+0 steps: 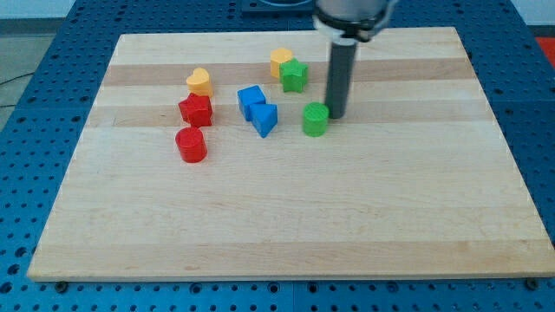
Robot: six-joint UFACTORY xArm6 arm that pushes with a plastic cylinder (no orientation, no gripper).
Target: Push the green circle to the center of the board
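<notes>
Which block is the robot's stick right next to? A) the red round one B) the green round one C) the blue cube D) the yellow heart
B. My tip sits just to the view's right of the green circle, close beside it, while the red circle, the yellow heart and the blue cube all lie further toward the view's left.

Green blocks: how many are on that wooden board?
2. The green circle sits right beside my tip, on its left in the view. The green star touches the yellow block near the top. None seems hidden.
</notes>
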